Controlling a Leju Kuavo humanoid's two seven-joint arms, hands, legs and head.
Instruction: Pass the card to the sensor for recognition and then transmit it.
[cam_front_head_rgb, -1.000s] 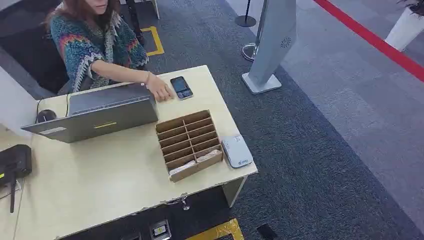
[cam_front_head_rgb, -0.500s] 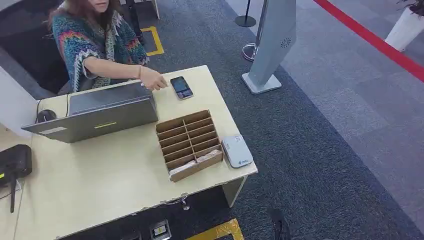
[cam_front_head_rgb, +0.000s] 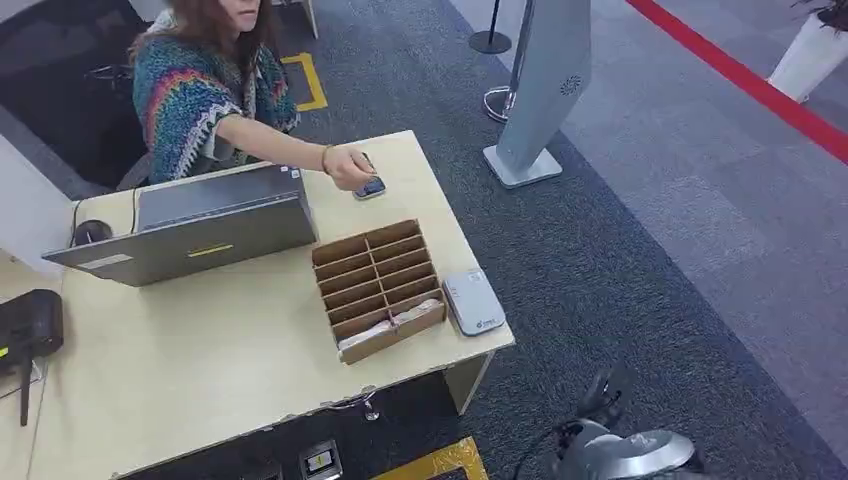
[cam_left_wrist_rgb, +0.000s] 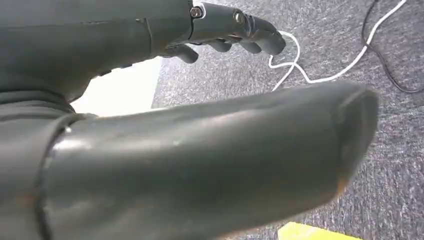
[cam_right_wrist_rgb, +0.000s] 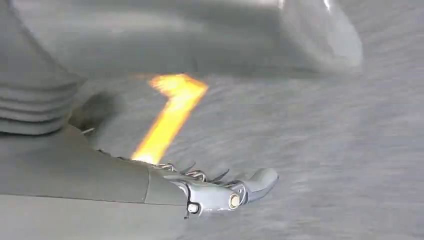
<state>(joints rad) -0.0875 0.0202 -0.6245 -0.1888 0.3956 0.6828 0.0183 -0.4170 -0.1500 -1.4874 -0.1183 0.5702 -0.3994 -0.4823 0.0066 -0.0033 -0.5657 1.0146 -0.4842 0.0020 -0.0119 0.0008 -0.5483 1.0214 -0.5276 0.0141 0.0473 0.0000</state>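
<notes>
The white card reader (cam_front_head_rgb: 474, 301) lies at the table's (cam_front_head_rgb: 200, 360) right edge near the front right corner, with small blue print too small to read, and one cardboard divider box (cam_front_head_rgb: 378, 289) just beside it holds cards (cam_front_head_rgb: 392, 322) in its two front slots. One grey laptop (cam_front_head_rgb: 190, 225) bearing a yellow strip and a white sticker stands toward the far left, and a person's hand (cam_front_head_rgb: 349, 166) reaches out over one phone (cam_front_head_rgb: 371, 187) near the far right corner, with bare tabletop along the front edge. The right robot hand (cam_front_head_rgb: 604, 392) is off the table beyond the front right corner over grey carpet, holding nothing with fingers spread, and the left robot hand (cam_left_wrist_rgb: 200, 125) is empty too, fingers extended over carpet and white cables (cam_left_wrist_rgb: 300, 65)
</notes>
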